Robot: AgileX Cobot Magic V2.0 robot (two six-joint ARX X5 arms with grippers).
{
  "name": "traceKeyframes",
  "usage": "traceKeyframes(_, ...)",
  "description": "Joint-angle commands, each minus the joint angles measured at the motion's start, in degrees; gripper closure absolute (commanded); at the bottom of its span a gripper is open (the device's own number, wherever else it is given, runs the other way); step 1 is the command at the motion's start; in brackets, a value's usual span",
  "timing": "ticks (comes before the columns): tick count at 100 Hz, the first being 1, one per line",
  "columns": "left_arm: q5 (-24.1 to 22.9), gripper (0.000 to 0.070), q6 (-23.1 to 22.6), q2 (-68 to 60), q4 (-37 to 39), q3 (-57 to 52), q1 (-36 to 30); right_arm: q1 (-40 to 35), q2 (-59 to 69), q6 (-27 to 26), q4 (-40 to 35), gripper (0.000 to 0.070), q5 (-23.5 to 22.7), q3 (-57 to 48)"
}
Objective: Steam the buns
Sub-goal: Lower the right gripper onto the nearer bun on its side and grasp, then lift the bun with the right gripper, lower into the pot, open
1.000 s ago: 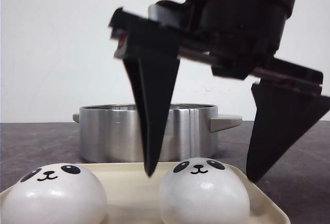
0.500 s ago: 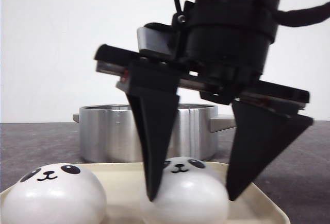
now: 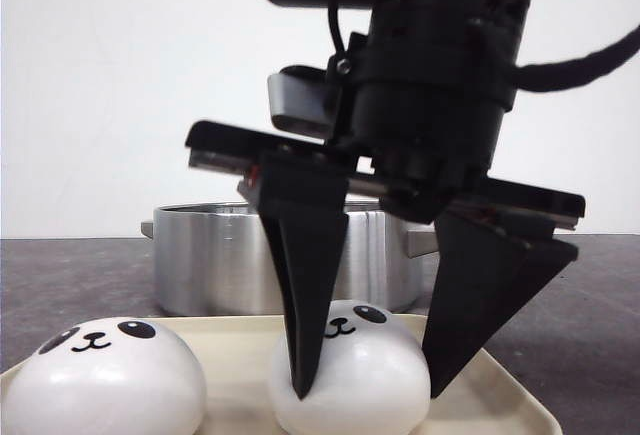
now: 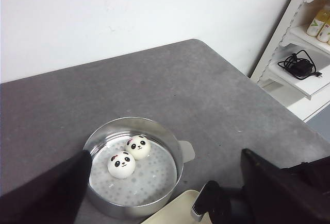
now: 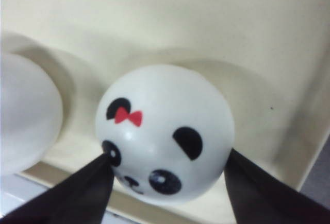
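Right gripper (image 3: pixel 365 390) is down over the right-hand bun (image 3: pixel 350 375) on the cream tray (image 3: pixel 505 405), lower centre of the front view. Jaws straddle the bun, one finger on each flank; the right wrist view shows both fingertips (image 5: pixel 90 180) touching its sides, bun with the red bow (image 5: pixel 165 139) centred between them. Looks like contact, but I can't tell if the pinch is firm: no visible denting. A second bun (image 3: pixel 100 375) sits in the lower left of the front view, on the same tray, apart from the gripped one. Steel pot (image 3: pixel 285 255) stands just behind the tray, mid-frame. The left wrist view shows two buns (image 4: pixel 129 157) already on the perforated steamer plate inside the pot (image 4: pixel 170 147), lower centre of that frame. So I'd judge it half done: two in, two on the tray, and this is the grasp step for number three. Left gripper (image 4: pixel 165 193) hangs well above the table with jaws spread wide, holding nothing. Next move likely: finish closing without crushing the bun, lift straight up to clear the tray lip and pot rim, carry it back over the pot, and set it on free plate area beside the two already there. Glossy dome, so slip risk if the grip is too light.
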State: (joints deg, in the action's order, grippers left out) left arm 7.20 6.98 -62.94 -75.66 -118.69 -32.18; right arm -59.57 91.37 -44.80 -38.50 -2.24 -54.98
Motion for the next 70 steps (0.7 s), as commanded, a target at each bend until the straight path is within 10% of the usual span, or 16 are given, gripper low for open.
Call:
traceKeyframes(1,-0.13,0.0148,-0.59,-0.48,0.44,-1.25,-0.46,-0.22,3.13,0.68,-0.48,0.0368,0.11,-0.2)
traceKeyframes(10,-0.13,0.0148,-0.74,-0.63,0.37,-1.25,-0.46,-0.13,4.96,0.7,-0.46,0.0439,-0.87,-0.2)
traceKeyframes(20,-0.13,0.0148,-0.74,-0.63,0.24,-1.25,-0.46,-0.24,6.56,1.84,-0.44,0.07,-0.85,-0.2)
traceKeyframes(70,-0.13,0.0148,-0.79,-0.7,0.7,-1.25,-0.46,-0.52,-5.81,8.09,-0.87,0.07,6.95,-12.26)
